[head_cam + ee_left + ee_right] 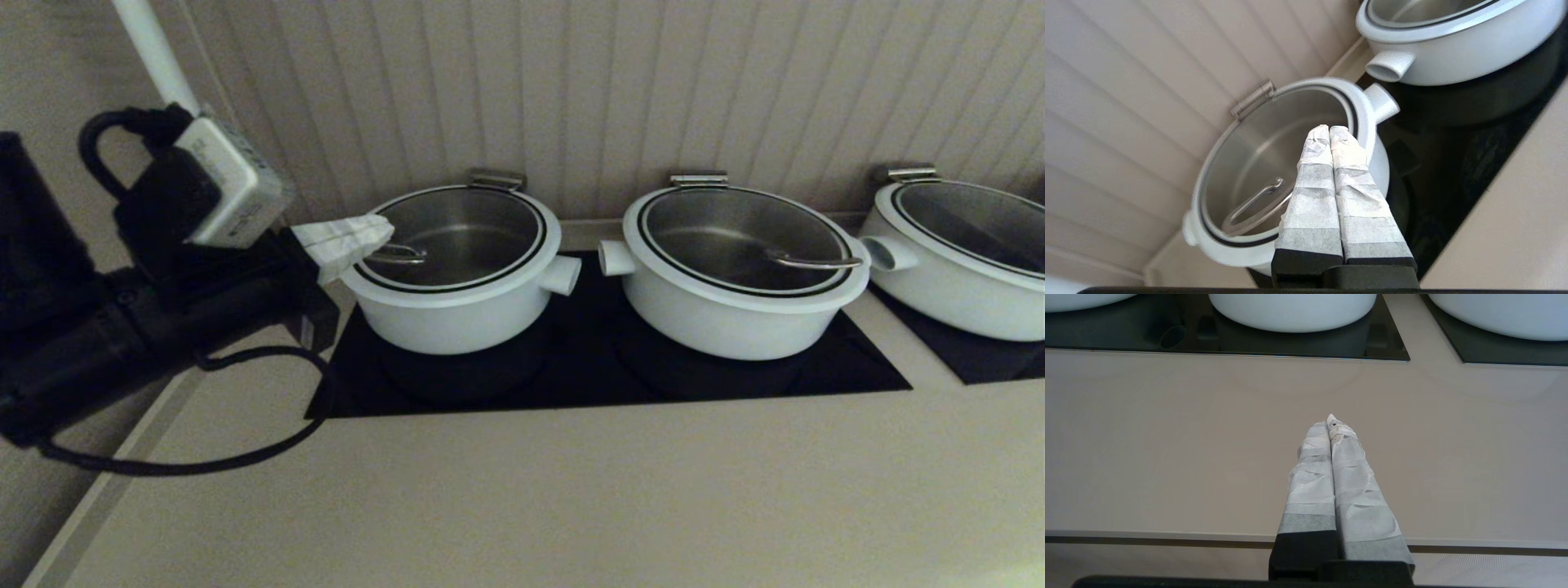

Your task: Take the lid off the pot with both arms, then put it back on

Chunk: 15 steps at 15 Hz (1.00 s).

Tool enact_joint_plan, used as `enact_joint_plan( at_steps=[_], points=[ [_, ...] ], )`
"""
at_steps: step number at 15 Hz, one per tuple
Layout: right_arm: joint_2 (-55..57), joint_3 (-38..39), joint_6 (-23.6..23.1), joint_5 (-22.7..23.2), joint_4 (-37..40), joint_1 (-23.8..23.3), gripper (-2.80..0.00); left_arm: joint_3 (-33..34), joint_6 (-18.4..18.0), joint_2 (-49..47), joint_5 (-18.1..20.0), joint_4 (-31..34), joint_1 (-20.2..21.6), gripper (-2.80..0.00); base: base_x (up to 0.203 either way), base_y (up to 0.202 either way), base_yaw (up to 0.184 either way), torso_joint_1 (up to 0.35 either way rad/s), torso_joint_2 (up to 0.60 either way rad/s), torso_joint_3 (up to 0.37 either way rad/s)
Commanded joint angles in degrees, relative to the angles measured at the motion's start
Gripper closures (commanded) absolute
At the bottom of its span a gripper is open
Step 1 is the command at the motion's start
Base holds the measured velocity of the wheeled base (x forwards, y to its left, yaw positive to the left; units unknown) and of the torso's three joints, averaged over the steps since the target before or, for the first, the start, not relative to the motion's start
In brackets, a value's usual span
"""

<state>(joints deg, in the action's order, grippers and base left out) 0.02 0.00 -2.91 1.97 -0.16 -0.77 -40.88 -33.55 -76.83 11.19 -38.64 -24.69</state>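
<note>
Nearest the robot, the right end effector (pixel 1331 424) hangs low over the bare beige worktop (pixel 522 490), its taped fingers pressed together and holding nothing, well short of the black cooktop (pixel 588 359) and out of the head view. Farther in, the left arm (pixel 122 327) reaches in from the side, its left end effector (pixel 1329 130) closed and empty, tips poised over the near left edge of the lid (pixel 457 237), close to the steel loop handle (pixel 396 255). The lid sits seated on the pot (pixel 457 310), leftmost of three. The lid appears to be already put back; next the left arm would need to draw back from the pot, fingers shut, with the right arm staying away.
</note>
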Motion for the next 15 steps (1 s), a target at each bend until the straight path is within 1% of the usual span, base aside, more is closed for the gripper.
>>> enact_joint_plan(
  at_steps=[1,3,5,6,8,9,10,12,15],
  points=[
    [-0.02,0.0,-0.07,0.05,-0.02,0.04,0.0,4.91,-1.98,8.89,-0.13,-0.14,-0.69,0.0,0.0,0.0,0.0,0.0,0.0,0.0],
    [-0.02,0.0,0.01,0.05,-0.02,-0.02,0.0,8.91,-2.52,14.41,-1.96,0.8,-0.77,0.0,0.0,0.0,0.0,0.0,0.0,0.0],
    [-0.02,0.0,-0.02,0.05,-0.02,0.03,0.0,12.16,-2.32,21.78,-4.69,5.53,-0.79,0.0,0.0,0.0,0.0,0.0,0.0,0.0],
    [-0.02,0.0,-0.05,0.05,-0.02,-0.02,0.0,13.3,-1.95,25.47,-5.72,9.02,-0.78,0.0,0.0,0.0,0.0,0.0,0.0,0.0],
    [-0.02,0.0,0.01,0.05,-0.02,-0.02,0.0,14.78,-0.42,32.74,-8.15,18.3,-0.74,0.0,0.0,0.0,0.0,0.0,0.0,0.0],
    [-0.02,0.0,-0.02,0.05,-0.02,-0.02,0.0,15.09,0.84,36.24,-10.01,24.08,-0.73,0.0,0.0,0.0,0.0,0.0,0.0,0.0],
    [-0.02,0.0,-0.07,0.05,-0.02,-0.02,0.0,15.25,2.02,38.83,-11.7,28.2,-0.72,0.0,0.0,0.0,0.0,0.0,0.0,0.0],
    [-0.02,0.0,0.01,0.05,-0.02,-0.02,0.0,15.51,3.59,43.52,-13.91,34.77,-0.71,0.0,0.0,0.0,0.0,0.0,0.0,0.0],
    [-0.02,0.0,0.01,0.05,-0.02,-0.02,0.0,15.64,3.98,50.2,-15.5,43.55,-0.71,0.0,0.0,0.0,0.0,0.0,0.0,0.0]
  ],
)
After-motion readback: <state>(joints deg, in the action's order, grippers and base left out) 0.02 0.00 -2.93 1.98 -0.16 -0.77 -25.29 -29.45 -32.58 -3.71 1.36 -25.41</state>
